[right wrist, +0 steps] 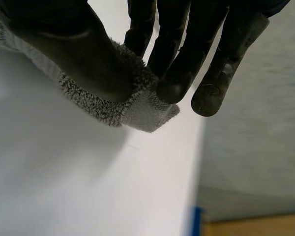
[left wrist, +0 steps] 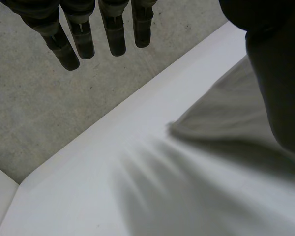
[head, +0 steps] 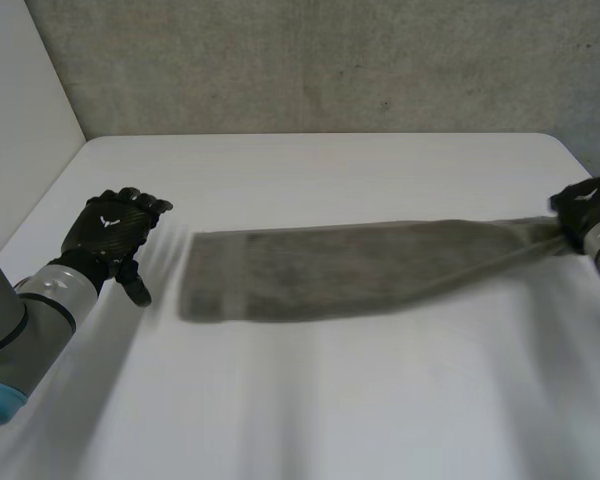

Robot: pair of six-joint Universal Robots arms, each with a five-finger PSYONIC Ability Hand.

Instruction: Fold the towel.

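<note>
Grey terry towel stretches in a long band across the white table, its broad end toward the robot's left and its other end narrowing into a bunched strip at the right hand. In the head view that hand sits at the table's far right side, partly cut off by the frame, and the towel's end disappears into it, so the grip cannot be read there. The right wrist view settles it: the thumb presses one corner of the towel against the fingers, clamping the cloth. The thumb covers much of that corner; just the fuzzy pile and a flat hemmed tip stick out past it, held a little above the table. A small blue patch shows at the table's edge below, too little of it to identify.

The left hand hovers over the table just beside the towel's broad end, apart from it, with its fingers straight and spread, holding nothing. In the left wrist view its thumb is a dark mass that hides part of the towel, leaving one corner visible on the table. The left arm is cut off by the frame. A rough grey wall stands behind the table.
</note>
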